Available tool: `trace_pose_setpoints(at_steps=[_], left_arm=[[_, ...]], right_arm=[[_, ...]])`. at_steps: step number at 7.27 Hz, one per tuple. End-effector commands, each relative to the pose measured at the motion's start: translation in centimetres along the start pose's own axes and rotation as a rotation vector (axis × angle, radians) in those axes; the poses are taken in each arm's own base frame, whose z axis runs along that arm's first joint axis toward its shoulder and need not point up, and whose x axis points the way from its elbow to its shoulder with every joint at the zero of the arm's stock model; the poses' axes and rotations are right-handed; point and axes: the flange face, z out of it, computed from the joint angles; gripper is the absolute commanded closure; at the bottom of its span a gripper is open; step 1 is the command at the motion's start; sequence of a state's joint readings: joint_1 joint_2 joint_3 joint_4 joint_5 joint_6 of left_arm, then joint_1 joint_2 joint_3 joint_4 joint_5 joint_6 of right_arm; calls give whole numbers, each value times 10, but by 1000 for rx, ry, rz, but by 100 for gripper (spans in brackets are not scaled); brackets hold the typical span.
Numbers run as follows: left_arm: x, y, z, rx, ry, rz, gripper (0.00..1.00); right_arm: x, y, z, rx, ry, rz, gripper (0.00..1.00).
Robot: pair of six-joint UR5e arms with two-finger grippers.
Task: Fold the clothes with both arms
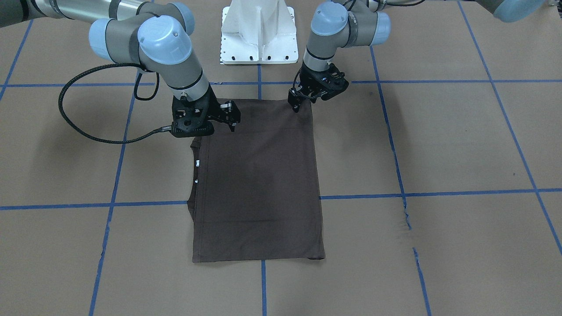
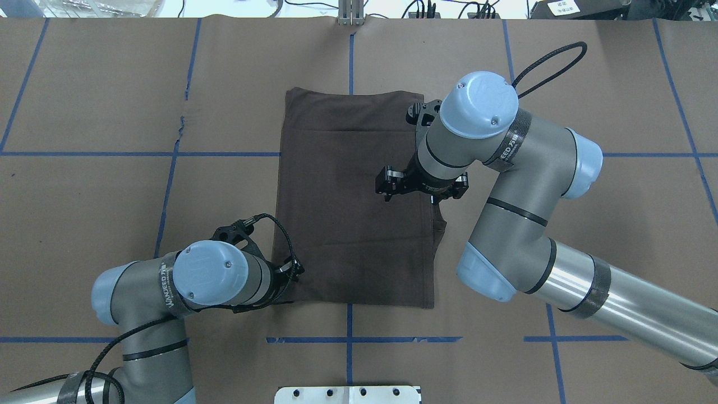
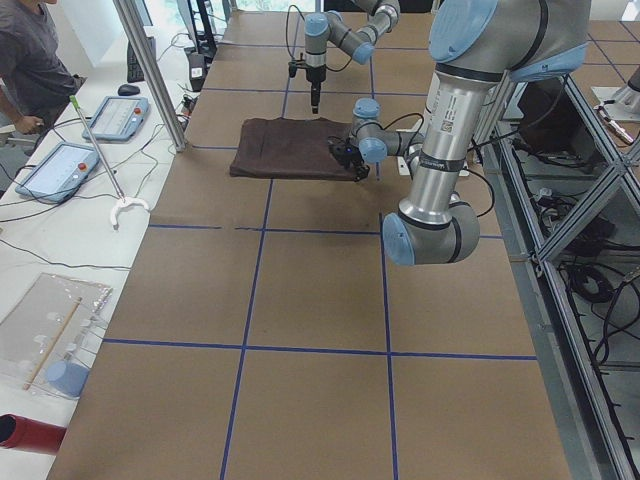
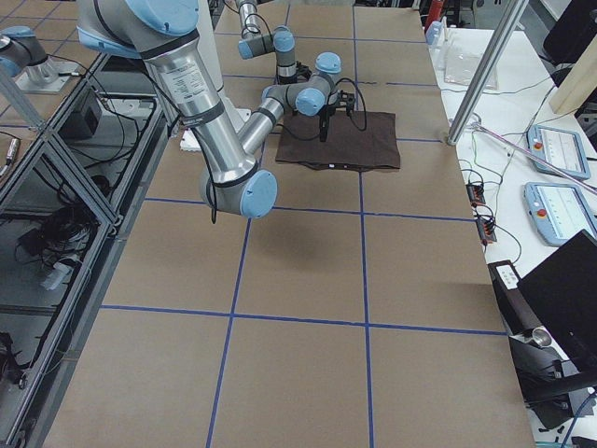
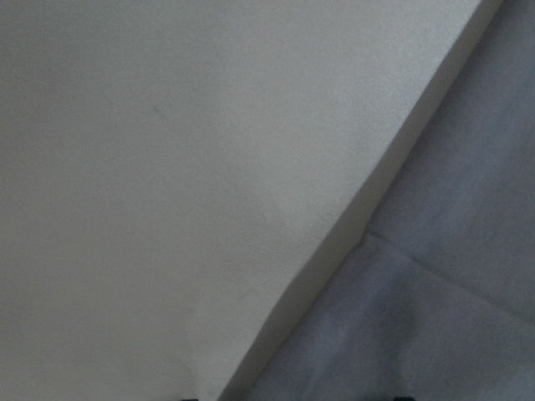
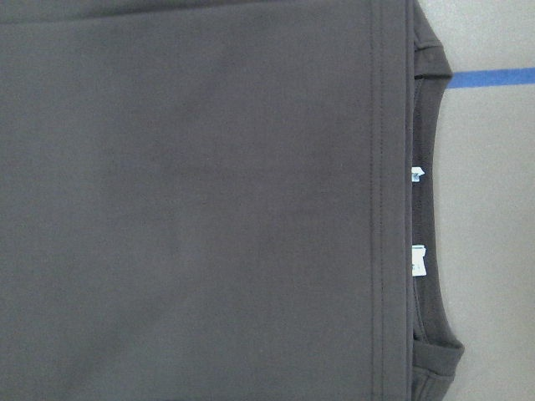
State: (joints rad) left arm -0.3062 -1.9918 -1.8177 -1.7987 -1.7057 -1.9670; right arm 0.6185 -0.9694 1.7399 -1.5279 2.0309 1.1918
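Observation:
The dark brown T-shirt [image 1: 263,184] lies flat on the table, folded into a tall rectangle [image 2: 353,213]. Its collar [image 6: 430,209] and white tags [image 6: 418,259] show along the edge on my right side. My left gripper [image 1: 297,104] sits low at the shirt's near corner on my left [image 2: 291,273]. It looks open and holds nothing. The left wrist view shows the shirt's edge [image 5: 435,317] against bare table. My right gripper [image 1: 232,119] hovers over the shirt near the collar side [image 2: 388,186]. It is open and empty.
The white pedestal base [image 1: 258,35] stands at the robot's edge of the table. Blue tape lines [image 2: 348,339] cross the brown table cover. Beside the table are an operator [image 3: 25,60], control pendants [image 3: 60,170] and a metal post [image 3: 150,70].

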Motion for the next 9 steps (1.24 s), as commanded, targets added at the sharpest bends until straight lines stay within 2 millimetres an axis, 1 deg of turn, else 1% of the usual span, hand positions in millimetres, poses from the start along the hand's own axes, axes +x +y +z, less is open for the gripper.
trace_pose_setpoints(at_steps=[1,4,5,6,9], left_arm=[[-1,0,1,0,-2,1,40],[-2,0,0,-2,-2,1,40],[-3,0,-1,2,-11,0,37],[0,1,-4,0,-7,0,31],[-1,7,-2,-2,-20,3,31]], right_arm=[[0,-1,0,1,0,0,0],[1,-1,-1,1,0,0,0],[0,0,-1,0,-2,-1,0],[0,-1,-1,1,-2,0,0],[0,-1,-1,1,-2,0,0]])
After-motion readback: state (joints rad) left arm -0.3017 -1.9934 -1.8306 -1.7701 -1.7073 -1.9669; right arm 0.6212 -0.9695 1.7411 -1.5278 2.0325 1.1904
